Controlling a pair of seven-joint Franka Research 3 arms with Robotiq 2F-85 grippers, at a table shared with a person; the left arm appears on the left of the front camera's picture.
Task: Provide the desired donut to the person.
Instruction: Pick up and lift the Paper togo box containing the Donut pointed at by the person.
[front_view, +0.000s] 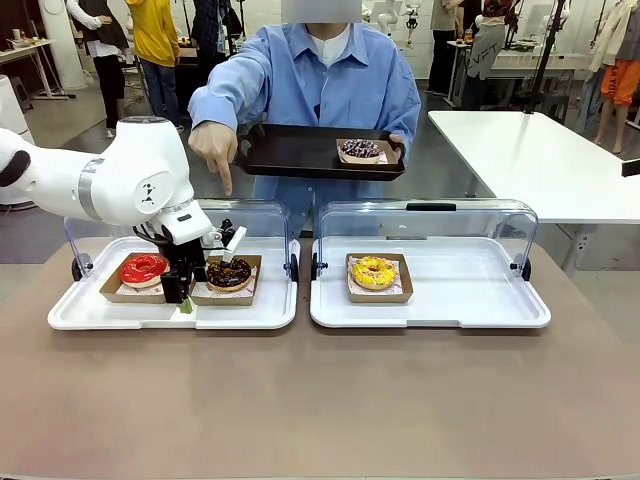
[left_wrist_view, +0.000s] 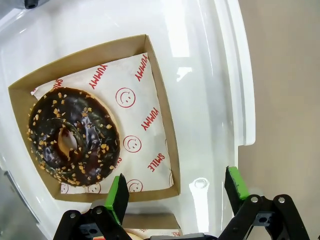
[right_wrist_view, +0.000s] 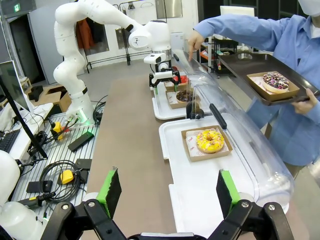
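Observe person's hand (front_view: 213, 150) pointing toward chocolate donut (front_view: 229, 272), in box (left_wrist_view: 166, 130) on left display tray (front_view: 170, 322) on surface (front_view: 320, 400).
Left pincer (left_wrist_view: 177, 189) released, poised over box edge; nothing grasped.
Right pincer (right_wrist_view: 170, 192) released, idle.
Your remaining steps: grasp box, deliver to person's black tray (front_view: 290, 155).

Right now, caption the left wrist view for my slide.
Left arm's open fingers above the edge of a cardboard box holding a chocolate nut-topped donut.

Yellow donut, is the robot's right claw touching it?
Apart. The right wrist view shows the open right claw hanging well short of the yellow donut, with bare white tray between them.
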